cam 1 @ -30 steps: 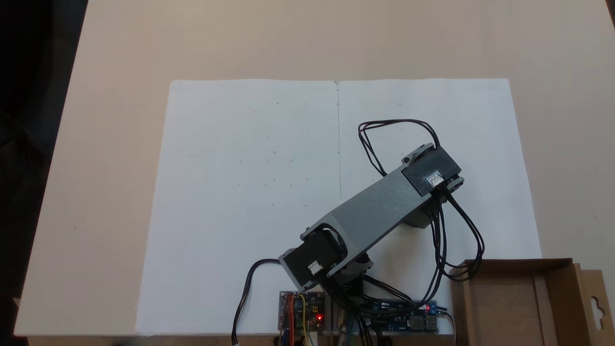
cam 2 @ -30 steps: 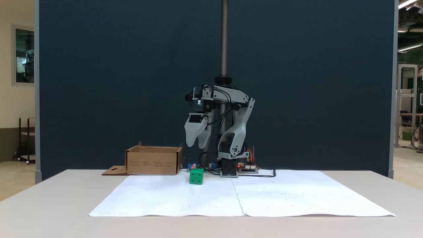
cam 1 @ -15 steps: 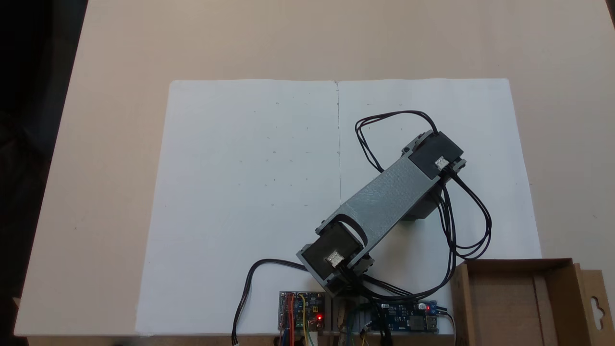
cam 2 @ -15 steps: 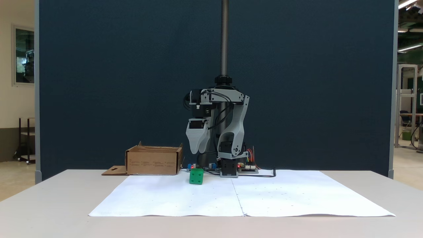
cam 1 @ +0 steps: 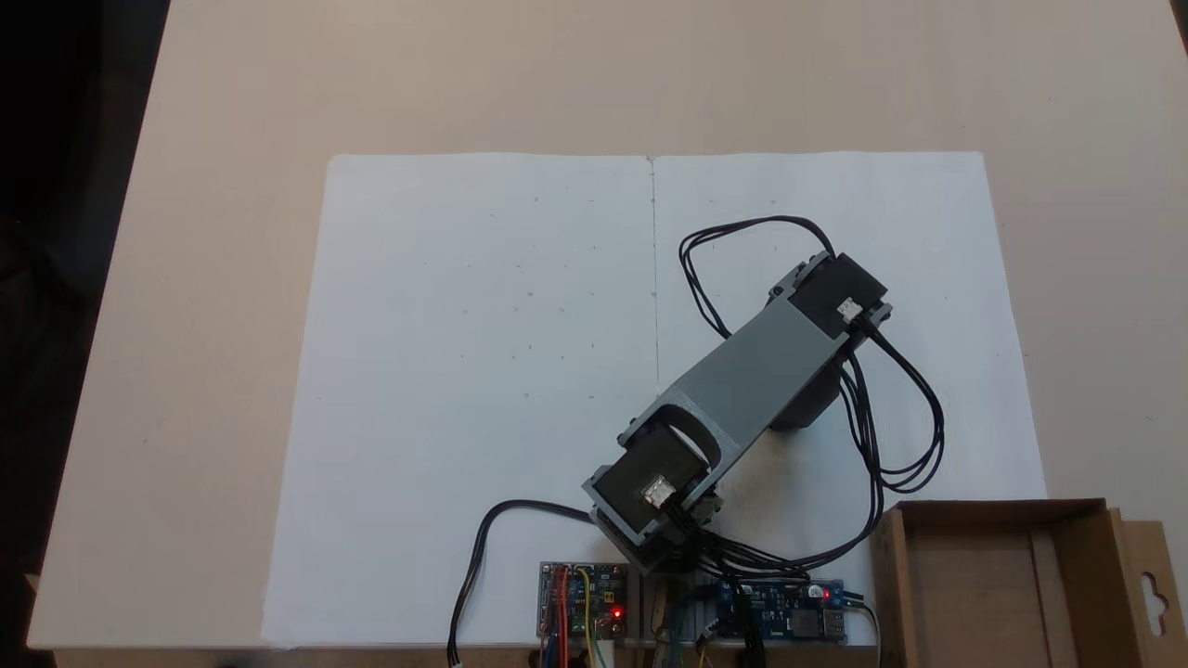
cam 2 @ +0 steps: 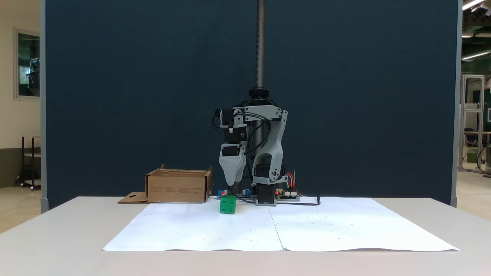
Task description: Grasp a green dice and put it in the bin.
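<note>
The green dice sits on the white paper in front of the arm's base, a small bright green cube. In the view from above the arm covers it. My gripper hangs pointing down, a short way above the dice and slightly to its right, apart from it. Its two grey jaws overlap one behind the other, so no gap can be made out and nothing shows between them. The bin is a low brown cardboard box left of the dice; from above, the bin lies at the lower right corner with its hang-hole flap.
A white paper sheet covers the middle of the tan table. Circuit boards and black cable loops crowd the arm's base beside the bin. A dark blue partition stands behind the table.
The arm has folded in and the gripper has come down toward the dice, turning so that its two tips, seen apart before, now overlap. The dice and bin have stayed put.
</note>
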`<state>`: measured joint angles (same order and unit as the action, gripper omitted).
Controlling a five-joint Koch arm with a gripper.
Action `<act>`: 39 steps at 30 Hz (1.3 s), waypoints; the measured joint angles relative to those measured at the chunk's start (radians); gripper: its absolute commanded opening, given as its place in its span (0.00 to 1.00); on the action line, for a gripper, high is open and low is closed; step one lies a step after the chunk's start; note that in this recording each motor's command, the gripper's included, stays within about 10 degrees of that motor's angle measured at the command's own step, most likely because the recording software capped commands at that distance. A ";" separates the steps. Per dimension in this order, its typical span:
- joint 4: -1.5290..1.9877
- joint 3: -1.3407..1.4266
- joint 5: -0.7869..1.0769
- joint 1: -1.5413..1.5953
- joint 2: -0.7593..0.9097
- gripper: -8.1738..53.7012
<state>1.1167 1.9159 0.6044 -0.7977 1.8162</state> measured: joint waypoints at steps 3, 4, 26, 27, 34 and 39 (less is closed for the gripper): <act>-0.032 0.009 0.000 0.009 -0.018 0.88; -0.058 0.032 0.000 0.012 -0.023 0.88; -0.288 0.193 0.106 -0.029 -0.040 0.89; -0.290 0.201 0.129 -0.035 -0.038 0.89; -0.307 0.218 0.262 -0.075 -0.038 0.89; -0.373 0.230 0.265 -0.074 -0.040 0.88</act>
<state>0.7440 2.1460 0.8698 -0.8713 1.7763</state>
